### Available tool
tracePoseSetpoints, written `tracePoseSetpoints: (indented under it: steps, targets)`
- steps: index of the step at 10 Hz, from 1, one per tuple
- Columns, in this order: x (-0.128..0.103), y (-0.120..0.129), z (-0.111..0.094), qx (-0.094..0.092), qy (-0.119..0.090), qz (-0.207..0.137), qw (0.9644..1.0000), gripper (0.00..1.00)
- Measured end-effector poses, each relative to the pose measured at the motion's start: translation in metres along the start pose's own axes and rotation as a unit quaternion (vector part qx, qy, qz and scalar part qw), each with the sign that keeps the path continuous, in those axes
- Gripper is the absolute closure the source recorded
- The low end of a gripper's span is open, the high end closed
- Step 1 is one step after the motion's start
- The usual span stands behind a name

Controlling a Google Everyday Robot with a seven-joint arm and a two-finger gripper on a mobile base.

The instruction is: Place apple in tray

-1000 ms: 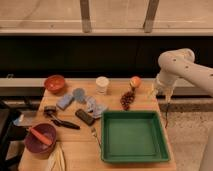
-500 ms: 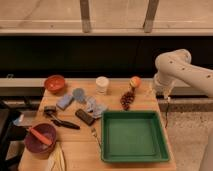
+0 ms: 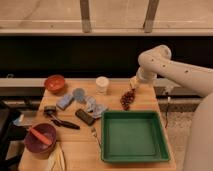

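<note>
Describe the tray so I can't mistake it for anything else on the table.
On the wooden table, look at the near right corner, in front of the dark grapes beside the gripper at the far edge. The tray is the big, shallow green square with a raised rim; the orange bowl and purple bowl at left are small and round.

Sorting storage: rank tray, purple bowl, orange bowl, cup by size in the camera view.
Tray, purple bowl, orange bowl, cup. Bowls unsure: the purple bowl sits nearer. The gripper is behind the grapes.
</note>
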Motion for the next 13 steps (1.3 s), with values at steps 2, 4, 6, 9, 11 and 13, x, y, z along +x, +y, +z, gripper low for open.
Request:
tracePoseSetpoints:
  steps: [2,4,6,9,11,13]
  targets:
    - [-0.018,0.006,0.001,-0.004,-0.030,-0.006,0.9995,0.38]
    - [-0.018,0.007,0.001,-0.004,-0.030,-0.006,0.9995,0.38]
    - [-0.017,0.005,0.003,-0.001,-0.027,-0.002,0.9996,0.38]
    - [-0.021,-0.003,0.031,0.021,-0.028,0.010,0.9993,0.38]
    - [-0.038,-0.007,0.043,0.029,-0.032,0.012,0.9990,0.38]
    - [-0.046,-0.013,0.056,0.025,-0.028,0.022,0.9990,0.38]
